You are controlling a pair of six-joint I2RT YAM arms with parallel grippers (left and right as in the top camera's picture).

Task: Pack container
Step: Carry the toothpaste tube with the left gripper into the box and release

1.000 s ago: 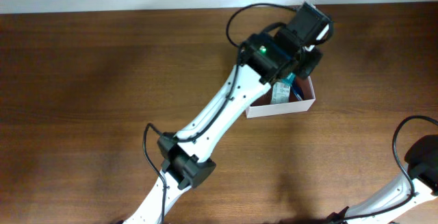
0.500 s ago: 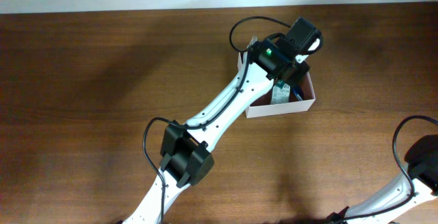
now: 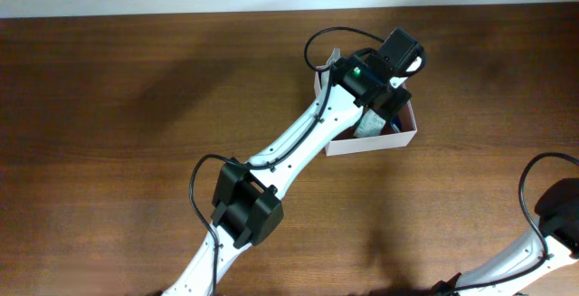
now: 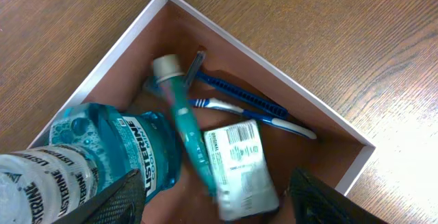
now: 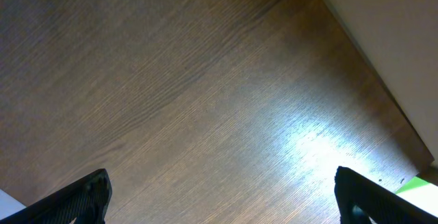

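Item: container point(image 4: 321, 166) – square open-top box, white walls, reddish-brown floor; sits at approx. 1 o'clock on the table point(image 3: 136, 106) in the overhead view, directly under the left gripper point(image 4: 215, 183). Left gripper: fingers spread wide at 7 and 5 o'clock of the wrist view, holding nothing, hanging over the box interior. Right gripper point(image 5: 222, 196): also spread, empty, over bare wood; its arm is at the 4 o'clock corner of the overhead view, well apart from the box, so the left arm is by far the nearer. Contents, left wrist view: mouthwash bottle point(image 4: 116, 148), teal liquid, at 8 o'clock, long axis approx. 8-to-2; teal tube point(image 4: 183, 125), white cap toward 11, long axis approx. 11-to-5, blurred, leaning on the bottle; soap packet point(image 4: 239, 162), green-white w/ barcode, just beside the tube at 5 o'clock; razor point(image 4: 233, 92) and toothbrush point(image 4: 253, 114), both blue, side by side along 10-to-4 near the far wall. Est. status: box looks well filled; no loose toiletries visible on the table – any next move prob. begins w/ lifting straight up, clear of the walls.
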